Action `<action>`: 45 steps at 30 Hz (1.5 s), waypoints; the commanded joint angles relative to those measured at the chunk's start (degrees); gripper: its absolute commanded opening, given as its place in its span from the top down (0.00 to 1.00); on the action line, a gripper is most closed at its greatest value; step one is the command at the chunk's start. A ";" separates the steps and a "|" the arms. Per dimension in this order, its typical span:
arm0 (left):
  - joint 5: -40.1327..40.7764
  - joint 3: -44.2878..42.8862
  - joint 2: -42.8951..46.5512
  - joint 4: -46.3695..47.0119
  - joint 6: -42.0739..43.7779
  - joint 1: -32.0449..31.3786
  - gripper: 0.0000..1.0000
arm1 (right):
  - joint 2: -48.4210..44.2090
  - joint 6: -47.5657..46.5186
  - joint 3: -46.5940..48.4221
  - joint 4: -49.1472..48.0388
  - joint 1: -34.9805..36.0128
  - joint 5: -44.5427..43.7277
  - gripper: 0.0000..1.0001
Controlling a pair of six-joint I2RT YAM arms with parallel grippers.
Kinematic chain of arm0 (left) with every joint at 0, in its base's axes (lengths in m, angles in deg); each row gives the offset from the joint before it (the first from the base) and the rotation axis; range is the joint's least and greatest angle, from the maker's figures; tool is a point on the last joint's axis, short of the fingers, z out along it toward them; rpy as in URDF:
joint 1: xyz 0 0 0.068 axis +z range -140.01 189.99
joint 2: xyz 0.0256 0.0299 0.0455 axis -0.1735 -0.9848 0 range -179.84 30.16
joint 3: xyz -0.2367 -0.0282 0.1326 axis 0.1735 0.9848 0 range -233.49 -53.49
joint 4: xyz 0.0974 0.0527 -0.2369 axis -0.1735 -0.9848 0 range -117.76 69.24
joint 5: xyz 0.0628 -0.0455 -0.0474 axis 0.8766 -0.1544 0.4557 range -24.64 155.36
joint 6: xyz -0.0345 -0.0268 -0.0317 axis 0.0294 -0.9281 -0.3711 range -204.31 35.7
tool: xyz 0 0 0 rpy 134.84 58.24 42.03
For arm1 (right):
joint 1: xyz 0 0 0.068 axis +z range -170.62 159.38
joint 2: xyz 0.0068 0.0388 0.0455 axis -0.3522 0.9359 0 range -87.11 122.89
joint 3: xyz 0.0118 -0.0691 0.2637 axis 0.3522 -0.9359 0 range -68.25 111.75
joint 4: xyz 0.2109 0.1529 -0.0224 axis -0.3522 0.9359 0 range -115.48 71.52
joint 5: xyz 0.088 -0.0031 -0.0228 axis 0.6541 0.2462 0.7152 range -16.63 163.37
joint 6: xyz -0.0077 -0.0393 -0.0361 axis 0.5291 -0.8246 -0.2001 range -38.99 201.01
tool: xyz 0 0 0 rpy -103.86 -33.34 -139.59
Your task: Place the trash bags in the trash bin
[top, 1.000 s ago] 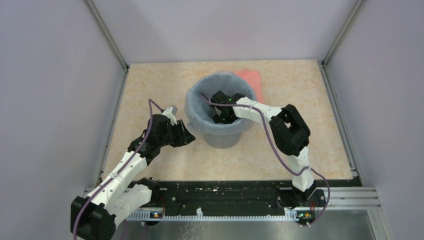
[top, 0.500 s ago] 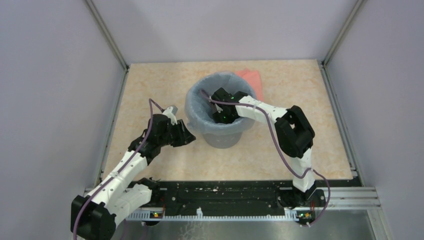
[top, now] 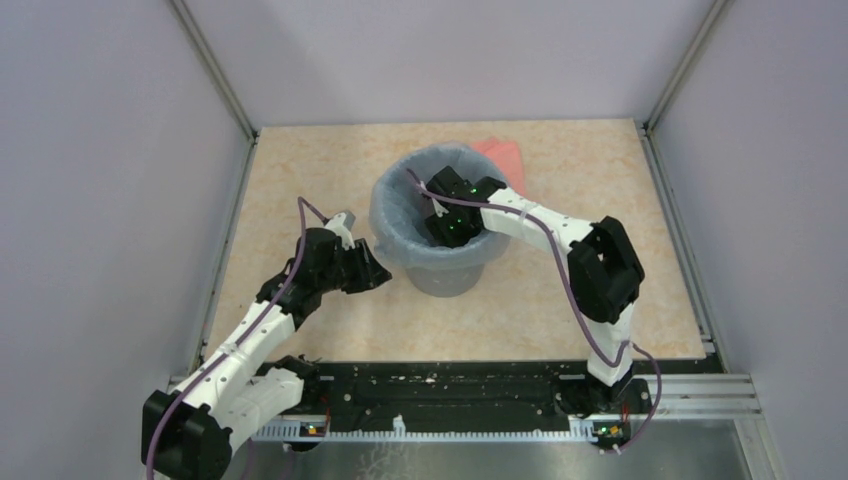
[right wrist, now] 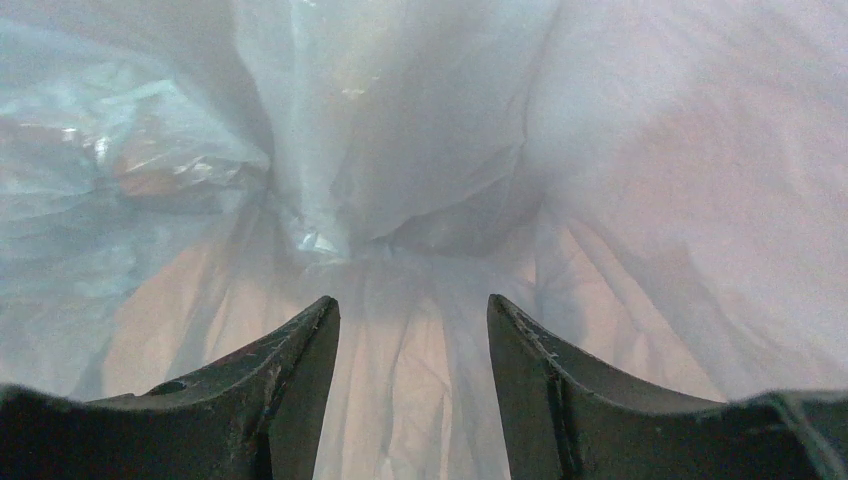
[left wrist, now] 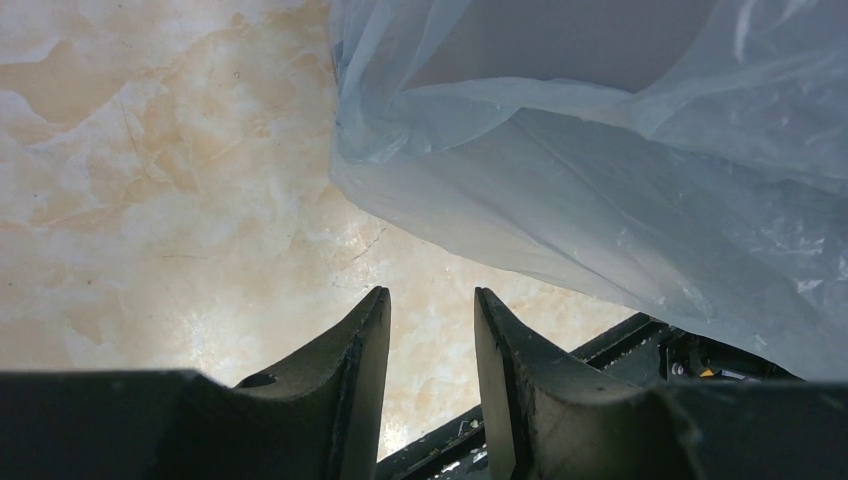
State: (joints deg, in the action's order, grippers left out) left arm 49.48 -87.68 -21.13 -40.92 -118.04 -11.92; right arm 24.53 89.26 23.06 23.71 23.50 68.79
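Lining the trash bin (top: 450,280), trash bag (top: 385,215) sits inside w/ its edge draped over the rim. Right claw (right wrist: 410,310) is down in the bin, jaws part-open, empty. Left claw (left wrist: 430,300) is beside the overhang, part-open, empty. Risk: lifting out could snag the film and drag the bag out or tip the bin.

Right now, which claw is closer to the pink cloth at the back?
Right. The right gripper is down inside the grey bin, just in front of the pink cloth; the left gripper is outside the bin, at its near-left side.
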 commanded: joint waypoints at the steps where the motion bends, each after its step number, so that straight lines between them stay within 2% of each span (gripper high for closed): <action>1: -1.08 -0.90 -0.29 2.23 0.16 -0.27 0.57 | -4.78 0.98 3.16 -0.40 0.34 0.90 0.43; 13: -0.69 -2.23 -0.12 1.16 0.74 -0.25 0.57 | -8.60 1.81 3.35 -2.21 0.33 2.29 0.42; 25: 0.85 -5.05 2.19 -2.07 1.74 -0.31 0.52 | -14.79 3.06 3.03 -6.19 0.69 4.45 0.33; 34: 3.87 -9.53 4.55 -6.65 4.72 -0.32 0.48 | -18.46 3.44 1.98 -8.54 0.68 7.28 0.23; 40: 6.26 -13.70 6.58 -8.75 6.01 -0.26 0.47 | -22.08 4.11 2.95 -9.95 0.75 8.13 0.20; 45: 7.01 -18.65 8.32 -9.06 6.47 -0.27 0.45 | -27.23 5.05 4.34 -10.32 0.76 5.00 0.18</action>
State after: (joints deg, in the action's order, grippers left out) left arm 55.16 -101.15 -14.77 -50.30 -112.93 -11.92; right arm 3.91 93.08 23.78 16.37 23.89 75.74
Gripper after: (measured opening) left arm 0.543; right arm 0.812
